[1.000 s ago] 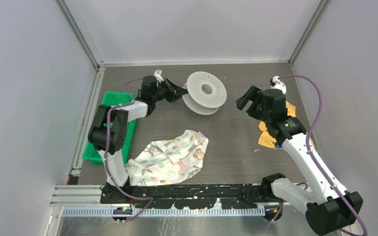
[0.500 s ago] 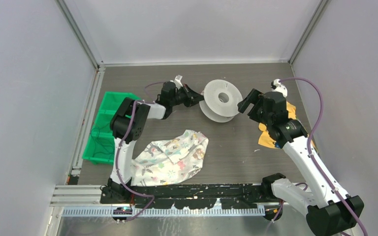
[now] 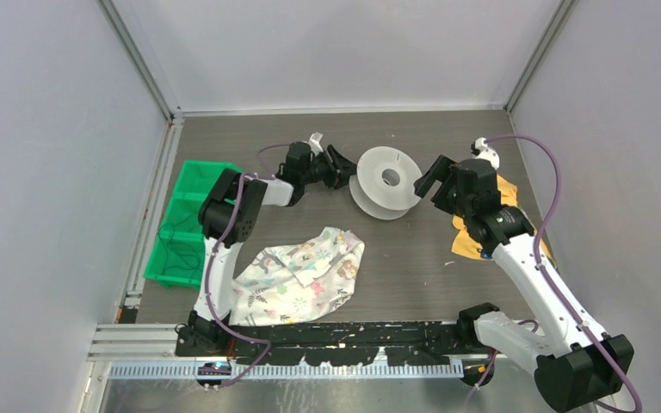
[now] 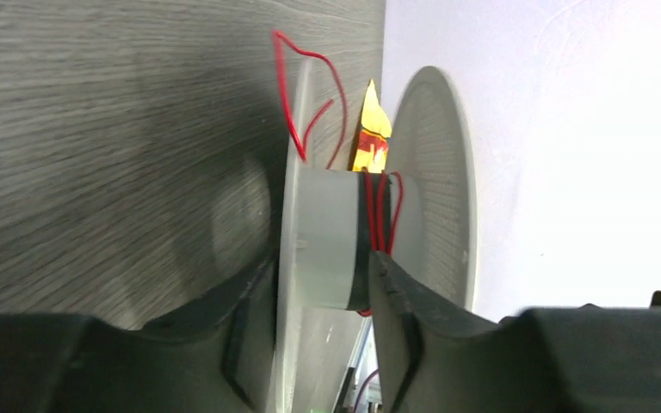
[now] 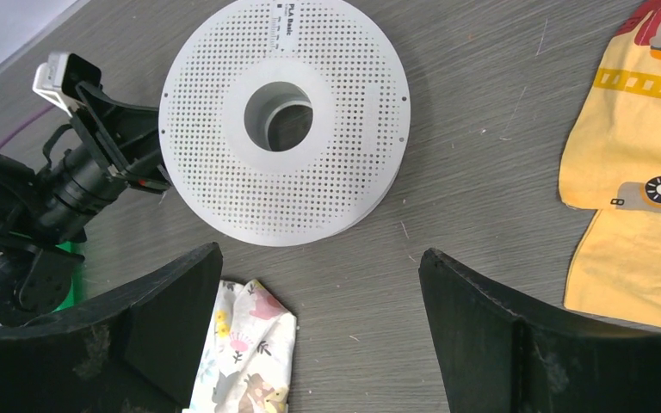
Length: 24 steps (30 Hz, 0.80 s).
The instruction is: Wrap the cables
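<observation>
Beneath both tools, grey counter point(image 3: 413, 258). White spool point(image 3: 385, 181) sits between them. Left tool point(image 4: 320, 258) released, jaws loosely straddling one flange. Right tool point(image 5: 318, 251) spread wide, empty, right of spool. Red cables point(image 4: 379, 211) wound on hub just ahead of left tool, loose loop beyond.

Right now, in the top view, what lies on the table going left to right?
Green bin → floral cloth → spool → yellow cloth.
</observation>
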{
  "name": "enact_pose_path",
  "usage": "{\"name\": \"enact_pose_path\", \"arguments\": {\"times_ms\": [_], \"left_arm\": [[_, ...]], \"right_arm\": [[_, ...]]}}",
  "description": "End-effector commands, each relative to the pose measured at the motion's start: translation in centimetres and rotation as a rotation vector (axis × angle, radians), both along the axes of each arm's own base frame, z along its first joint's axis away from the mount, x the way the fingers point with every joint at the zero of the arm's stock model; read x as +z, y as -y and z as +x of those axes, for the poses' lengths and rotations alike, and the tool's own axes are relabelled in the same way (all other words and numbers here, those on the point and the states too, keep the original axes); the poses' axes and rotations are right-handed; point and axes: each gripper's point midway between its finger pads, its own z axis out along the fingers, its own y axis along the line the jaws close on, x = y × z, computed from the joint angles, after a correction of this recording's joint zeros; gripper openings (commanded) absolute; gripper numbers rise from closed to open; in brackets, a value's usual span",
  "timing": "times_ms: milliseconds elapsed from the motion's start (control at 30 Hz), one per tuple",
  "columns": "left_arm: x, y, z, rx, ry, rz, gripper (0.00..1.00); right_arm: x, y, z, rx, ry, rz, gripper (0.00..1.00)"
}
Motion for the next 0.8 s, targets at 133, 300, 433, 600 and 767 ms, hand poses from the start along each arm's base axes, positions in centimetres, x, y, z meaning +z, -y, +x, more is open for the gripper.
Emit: {"name": "enact_pose_path", "arguments": {"times_ms": [133, 300, 433, 600, 767], "left_arm": [[2.8, 0.3, 0.3, -0.037, 0.079, 0.011, 0.63], [2.2, -0.5, 0.0, -0.039, 0.085, 0.116, 0.71], [1.6, -1.5, -0.2, -0.046, 0.09, 0.238, 0.72], [2.1, -3.9, -0.9, -0.047, 0.101, 0.434, 0.72], [6.9, -6.2, -1.2, -0.007, 0.241, 0.539, 0.72]], "right_arm": [[1.1, -0.2, 0.9, -0.008, 0.043, 0.023, 0.89], [0.8, -0.2, 0.7, -0.007, 0.036, 0.024, 0.89], [1.0, -0.2, 0.6, -0.004, 0.04, 0.027, 0.89], [1.1, -0.2, 0.5, -0.008, 0.041, 0.03, 0.89], [1.3, -0.3, 0.8, -0.024, 0.043, 0.058, 0.91]]}}
